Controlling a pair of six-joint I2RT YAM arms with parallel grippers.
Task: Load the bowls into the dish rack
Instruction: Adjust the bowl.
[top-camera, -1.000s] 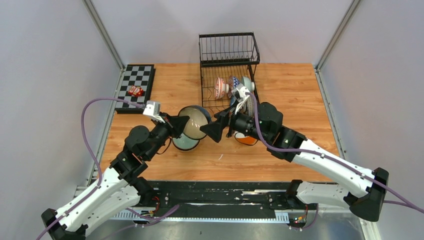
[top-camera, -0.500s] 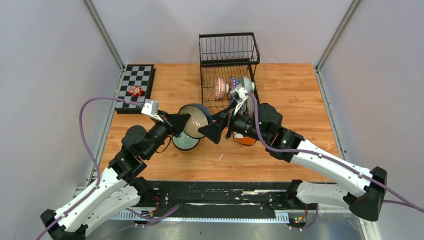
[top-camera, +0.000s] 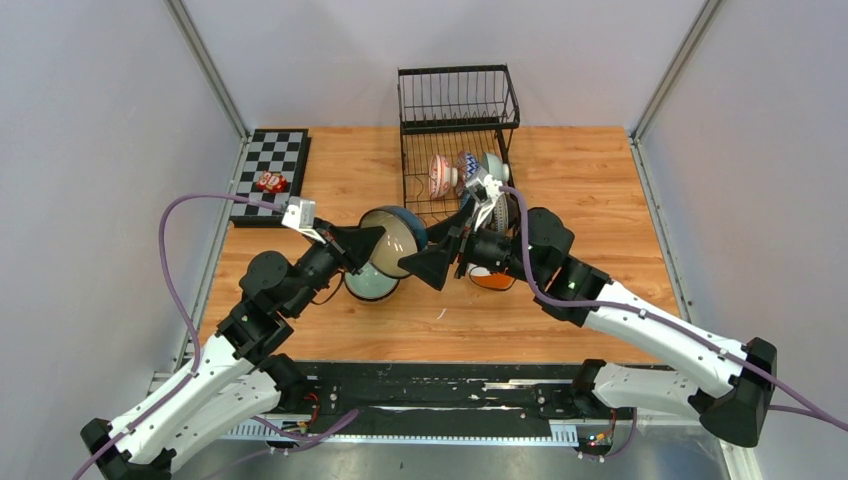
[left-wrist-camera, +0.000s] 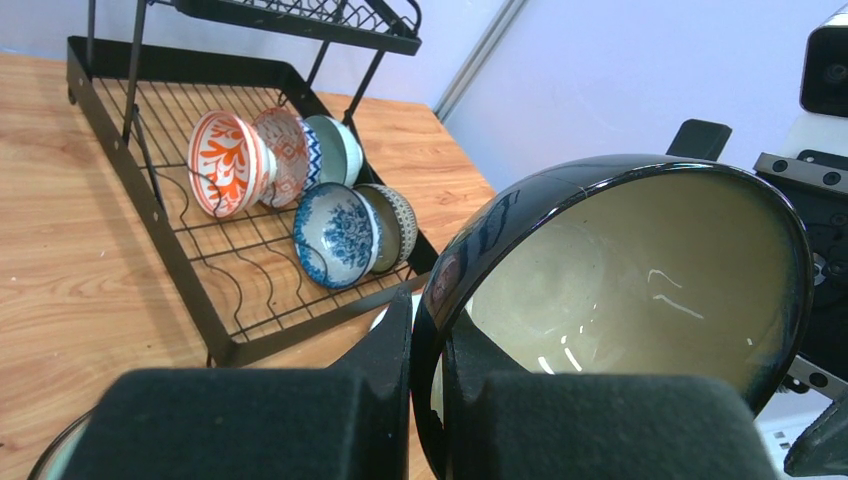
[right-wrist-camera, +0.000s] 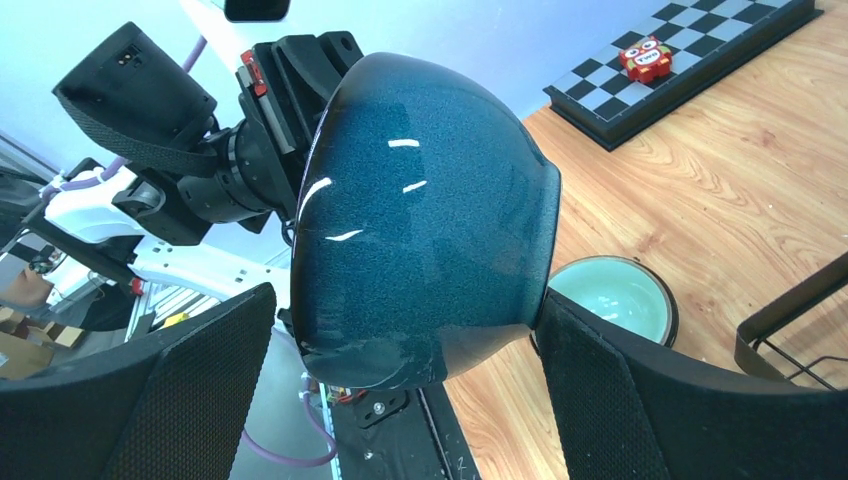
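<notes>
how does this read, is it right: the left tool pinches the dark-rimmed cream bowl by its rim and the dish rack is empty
One thing is off. The left tool does pinch the dark-rimmed cream bowl by its rim, but the dish rack is not empty. The left wrist view shows several bowls on edge in it, including a red and white bowl and a blue-patterned bowl.

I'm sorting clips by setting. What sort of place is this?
Probably a robotics lab test cell, not a kitchen: plain grey walls enclose a wooden table, two robot arms are mounted at its near edge, and the dish rack shares it with a checkerboard.
</notes>
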